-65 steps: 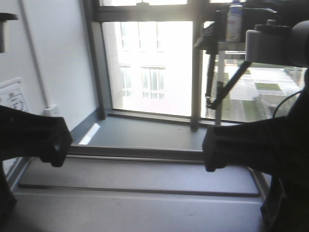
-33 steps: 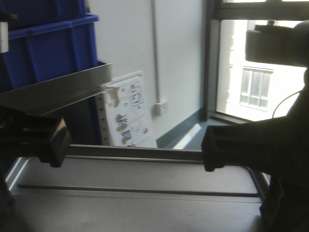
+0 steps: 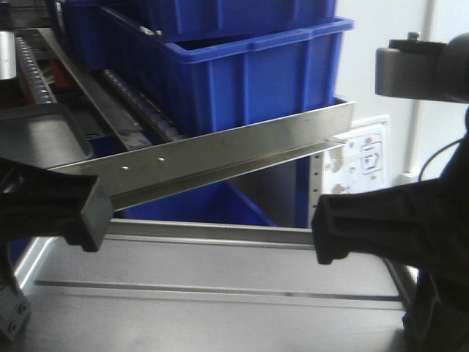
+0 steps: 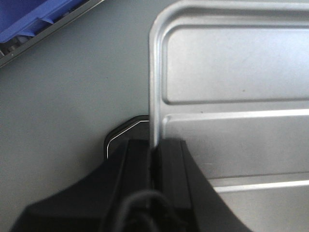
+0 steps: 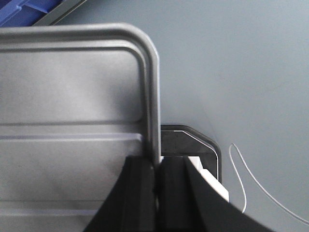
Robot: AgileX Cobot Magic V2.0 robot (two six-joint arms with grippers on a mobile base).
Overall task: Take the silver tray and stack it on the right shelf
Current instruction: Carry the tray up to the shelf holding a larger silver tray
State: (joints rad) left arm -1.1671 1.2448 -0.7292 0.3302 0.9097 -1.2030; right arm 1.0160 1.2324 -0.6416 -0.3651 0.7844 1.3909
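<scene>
I hold the silver tray (image 3: 212,286) level between both arms. It is shiny, with a low rim and raised ribs. My left gripper (image 3: 91,213) is shut on its left rim, seen in the left wrist view (image 4: 154,145) clamping the tray (image 4: 231,96). My right gripper (image 3: 326,231) is shut on its right rim, seen in the right wrist view (image 5: 157,164) clamping the tray (image 5: 72,96). The right shelf's shiny flat front rail (image 3: 220,158) slopes just ahead of and above the tray's far edge, with blue crates (image 3: 242,66) on it.
A dark grey tray (image 3: 37,136) lies on the rack at the left. A perforated steel post (image 3: 316,180) stands under the rail's right end. A white wall with a labelled panel (image 3: 370,158) is at the right. Grey floor (image 4: 58,96) lies below.
The view has swung left from the window past the white wall to the rack. The blue crates and front rail now fill the front view. Both grippers still hold the tray.
</scene>
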